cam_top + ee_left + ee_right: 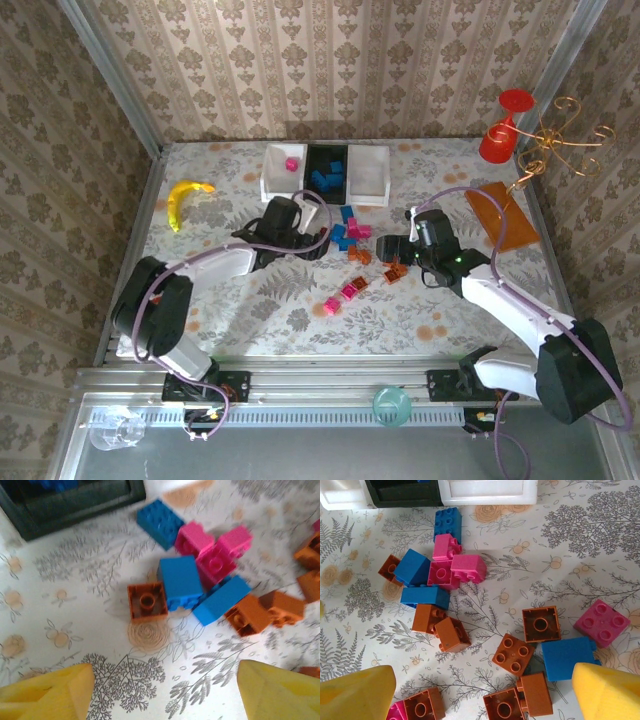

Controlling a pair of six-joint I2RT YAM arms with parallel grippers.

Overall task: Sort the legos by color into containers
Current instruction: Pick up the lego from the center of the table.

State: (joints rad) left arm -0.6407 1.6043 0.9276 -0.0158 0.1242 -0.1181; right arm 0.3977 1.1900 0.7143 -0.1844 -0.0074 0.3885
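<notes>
Three containers stand at the back: a white tray (283, 172) holding a pink brick, a black tray (327, 170) holding blue bricks, and a second white tray (368, 175). Loose legos (350, 236) in blue, pink and orange lie in front of them. My left gripper (165, 695) is open over bare cloth, just short of an orange brick (146, 600) and a blue brick (180, 582). My right gripper (480, 695) is open above several orange bricks (513, 654), with a blue brick (567, 657) by its right finger (607, 692).
A banana (183, 200) lies at the left. An orange plate (502, 215), a red goblet (505, 125) and a wire stand (560, 140) sit at the right. Two pink bricks (345, 293) lie nearer the front. A teal cup (392, 405) rests on the rail.
</notes>
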